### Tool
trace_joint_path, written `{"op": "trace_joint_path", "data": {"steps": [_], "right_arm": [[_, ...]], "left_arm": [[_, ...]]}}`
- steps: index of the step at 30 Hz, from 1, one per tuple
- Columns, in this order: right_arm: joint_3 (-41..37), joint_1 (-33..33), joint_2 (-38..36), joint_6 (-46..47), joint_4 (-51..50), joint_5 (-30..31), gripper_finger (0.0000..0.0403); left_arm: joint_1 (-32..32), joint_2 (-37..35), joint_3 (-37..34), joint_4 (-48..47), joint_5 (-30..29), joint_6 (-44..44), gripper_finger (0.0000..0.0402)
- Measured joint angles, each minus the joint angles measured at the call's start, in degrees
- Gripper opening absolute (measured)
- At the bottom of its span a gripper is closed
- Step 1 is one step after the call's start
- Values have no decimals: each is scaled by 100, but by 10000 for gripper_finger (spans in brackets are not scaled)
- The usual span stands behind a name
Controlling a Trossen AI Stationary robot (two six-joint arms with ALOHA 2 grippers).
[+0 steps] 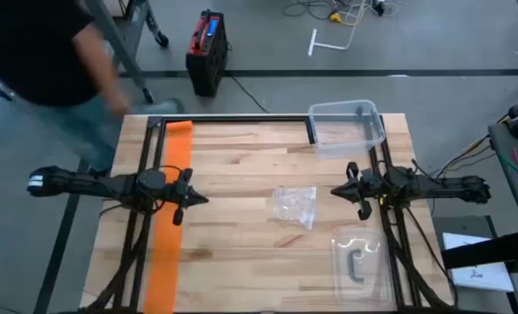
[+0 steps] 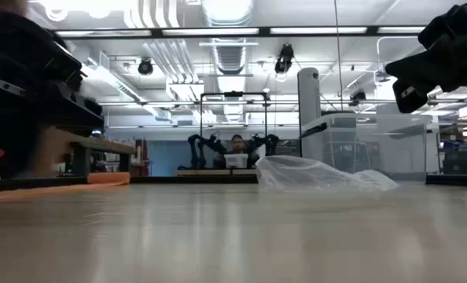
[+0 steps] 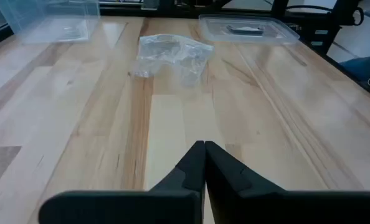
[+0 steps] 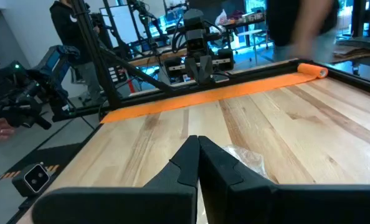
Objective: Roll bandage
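Orange bandage (image 1: 173, 218) lies flat as a long strip along the left edge of the wooden tabletop (image 1: 241, 174) in the high view, running from the far edge to the near one. The left hand (image 1: 189, 202) hangs right over the strip's middle, fingers pressed together and holding nothing. The right hand (image 1: 350, 185) waits across the tabletop, well apart from the bandage, also closed and empty. A crumpled wrapper (image 1: 296, 206) lies between the two hands, a clear box (image 1: 346, 127) sits at the far right corner, and a lid (image 1: 358, 260) rests near the right front. A person (image 1: 50, 52) stands beyond the far left corner.

Low view: the bandage (image 2: 56, 187) shows as a thin orange band at the left, with the wrapper (image 2: 320, 173) towards the right.

Left wrist view: the left hand (image 3: 203, 149) has its fingers meeting at the tips above bare wood, facing the wrapper (image 3: 171, 56), box (image 3: 51, 18) and lid (image 3: 247, 30).

Right wrist view: the right hand (image 4: 196, 144) is closed; the bandage (image 4: 216, 93) stretches across the far edge, the left hand (image 4: 200, 70) just above it.
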Motion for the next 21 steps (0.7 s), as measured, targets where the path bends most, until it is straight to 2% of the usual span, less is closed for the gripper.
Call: {"op": "trace_joint_path", "data": {"steps": [7,9,12,14,18,21], "right_arm": [[0,0,0,0,-2,0,0],[0,0,0,2,0,0,0],[0,0,0,0,0,0,0],[0,0,0,3,0,1,0],[0,0,0,2,0,0,0],[0,0,0,-2,0,1,0]], "left_arm": [[1,0,0,0,-2,8,0],[13,0,0,0,-67,292,0],[13,-3,0,24,-352,850,0],[13,-4,0,142,-615,881,0],[13,0,2,685,-1220,530,0],[12,53,2,1646,-1371,329,0]]}}
